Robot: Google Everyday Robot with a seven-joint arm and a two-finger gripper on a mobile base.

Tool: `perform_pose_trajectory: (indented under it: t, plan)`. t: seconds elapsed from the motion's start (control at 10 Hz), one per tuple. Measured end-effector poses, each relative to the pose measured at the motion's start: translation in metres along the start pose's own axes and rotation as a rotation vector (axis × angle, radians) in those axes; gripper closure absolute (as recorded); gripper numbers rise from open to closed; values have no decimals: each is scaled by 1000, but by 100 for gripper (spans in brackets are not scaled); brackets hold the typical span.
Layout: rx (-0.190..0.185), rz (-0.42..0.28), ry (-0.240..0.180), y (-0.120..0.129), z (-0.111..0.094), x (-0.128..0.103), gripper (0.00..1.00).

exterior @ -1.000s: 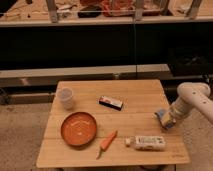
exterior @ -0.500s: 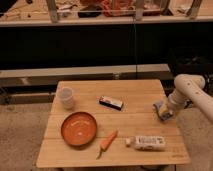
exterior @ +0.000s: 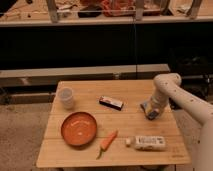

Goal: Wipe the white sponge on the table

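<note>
The white sponge (exterior: pixel 148 113), a small pale bluish block, rests on the right part of the light wooden table (exterior: pixel 130 91). My gripper (exterior: pixel 152 107) comes down on it from the white arm that enters at the right edge. The gripper is part open around the sponge and presses it against the planks. The gripper body hides part of the sponge.
A black-and-white bar (exterior: pixel 111 103) lies left of the sponge near the table's middle. A long white bottle (exterior: pixel 150 143) lies close in front of it. A carrot (exterior: pixel 108 141), an orange plate (exterior: pixel 79 128) and a pale cup (exterior: pixel 66 97) stand further left.
The gripper has slid the sponge across the table, first away from the front edge, then leftward toward the middle. Everything else has stayed in place.
</note>
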Motion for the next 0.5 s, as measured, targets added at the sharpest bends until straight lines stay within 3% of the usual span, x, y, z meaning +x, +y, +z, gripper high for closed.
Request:
perform_pose_trajectory:
  t: [0.2, 0.3, 0.5]
  plan:
    - [-16, -82, -10, -30, 8, -8, 62]
    - [-3, -158, -12, -47, 11, -18, 62]
    - [22, -222, -22, -55, 11, -37, 62]
